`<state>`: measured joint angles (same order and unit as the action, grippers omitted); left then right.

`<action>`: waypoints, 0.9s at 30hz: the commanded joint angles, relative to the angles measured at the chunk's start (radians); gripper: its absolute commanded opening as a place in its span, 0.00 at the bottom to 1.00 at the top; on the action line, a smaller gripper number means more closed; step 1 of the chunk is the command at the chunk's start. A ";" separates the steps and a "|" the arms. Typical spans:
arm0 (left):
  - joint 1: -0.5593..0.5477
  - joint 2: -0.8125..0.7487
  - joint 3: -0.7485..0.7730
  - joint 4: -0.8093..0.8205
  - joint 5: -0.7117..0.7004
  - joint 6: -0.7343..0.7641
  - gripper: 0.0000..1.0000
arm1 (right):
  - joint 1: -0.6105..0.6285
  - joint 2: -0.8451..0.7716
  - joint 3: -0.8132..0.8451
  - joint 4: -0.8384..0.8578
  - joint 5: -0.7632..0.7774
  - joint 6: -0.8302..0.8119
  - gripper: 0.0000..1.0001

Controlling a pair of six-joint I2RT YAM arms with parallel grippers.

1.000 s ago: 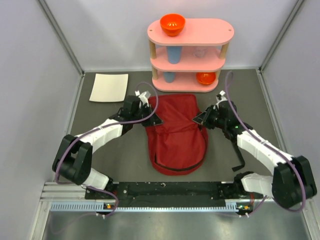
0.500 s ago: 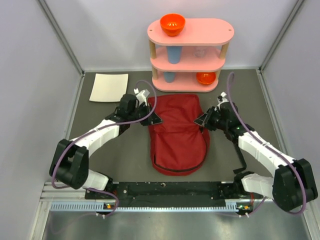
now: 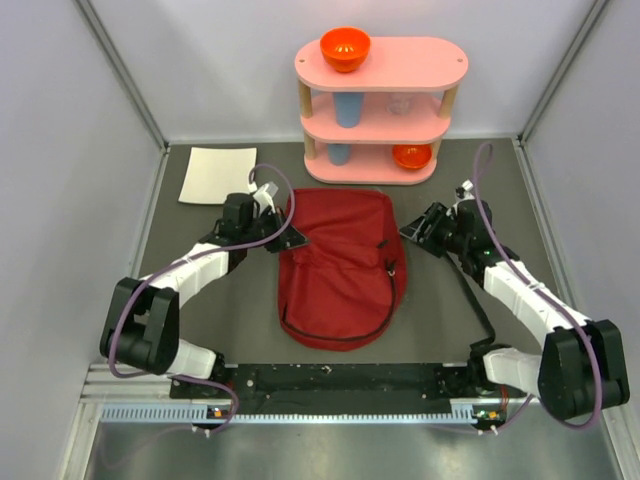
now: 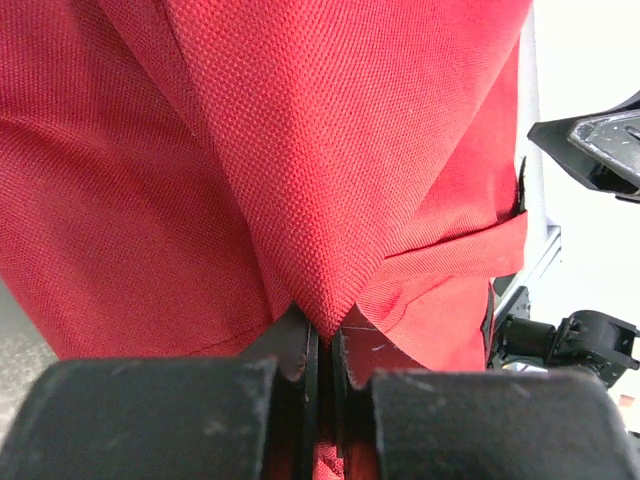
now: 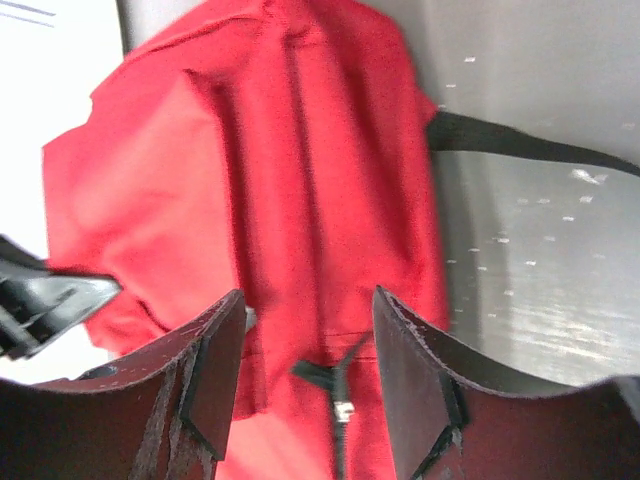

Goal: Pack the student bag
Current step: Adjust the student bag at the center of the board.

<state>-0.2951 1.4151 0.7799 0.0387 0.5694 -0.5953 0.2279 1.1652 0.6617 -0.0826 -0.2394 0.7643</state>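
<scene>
- Flat on the tabletop [image 3: 200, 300]: large soft dark-red fabric backpack [image 3: 335, 265]. Nothing visibly packed, so packing is judged barely begun.
- Left tool [image 4: 322, 345] pinches the backpack's fabric; right tool [image 5: 308, 305] gapes wide, empty.

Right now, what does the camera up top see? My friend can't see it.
A dark-red backpack lies flat on a grey table. The left gripper pinches its left edge, and the right gripper is open beside its right edge. Behind it stands a pink shelf with orange bowls.
</scene>
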 commanded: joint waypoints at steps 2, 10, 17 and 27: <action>0.002 0.001 -0.022 0.153 0.086 -0.054 0.00 | 0.008 -0.001 -0.049 0.220 -0.147 0.168 0.55; 0.002 -0.018 -0.034 0.141 0.064 -0.052 0.00 | 0.050 0.071 -0.057 0.303 -0.198 0.282 0.54; 0.002 -0.018 -0.037 0.151 0.066 -0.057 0.00 | 0.100 0.151 -0.059 0.395 -0.212 0.336 0.44; 0.002 -0.022 -0.042 0.148 0.064 -0.055 0.00 | 0.110 0.150 -0.051 0.368 -0.149 0.308 0.00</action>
<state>-0.2928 1.4239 0.7452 0.1215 0.6090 -0.6418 0.3237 1.3392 0.5926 0.2607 -0.4267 1.0969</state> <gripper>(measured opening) 0.040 0.106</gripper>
